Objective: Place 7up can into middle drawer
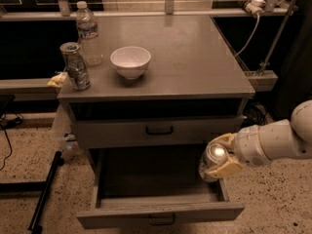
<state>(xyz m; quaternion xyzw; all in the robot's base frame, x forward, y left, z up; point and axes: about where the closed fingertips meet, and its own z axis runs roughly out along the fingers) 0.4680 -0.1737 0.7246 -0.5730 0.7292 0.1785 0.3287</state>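
Note:
The 7up can (211, 161), silvery with a shiny top, is held in my gripper (220, 161), which is shut on it. The can hangs over the right side of the open middle drawer (161, 213), just above its right wall. The drawer is pulled out, wide and shallow, with a small dark handle at its front. My white arm (275, 143) comes in from the right.
On the cabinet top stand a taller dark-patterned can (75, 66), a water bottle (88, 33) and a white bowl (130, 61). The shut handled drawer front (158, 129) is above the open drawer. A dark pole (44, 191) lies on the floor at left.

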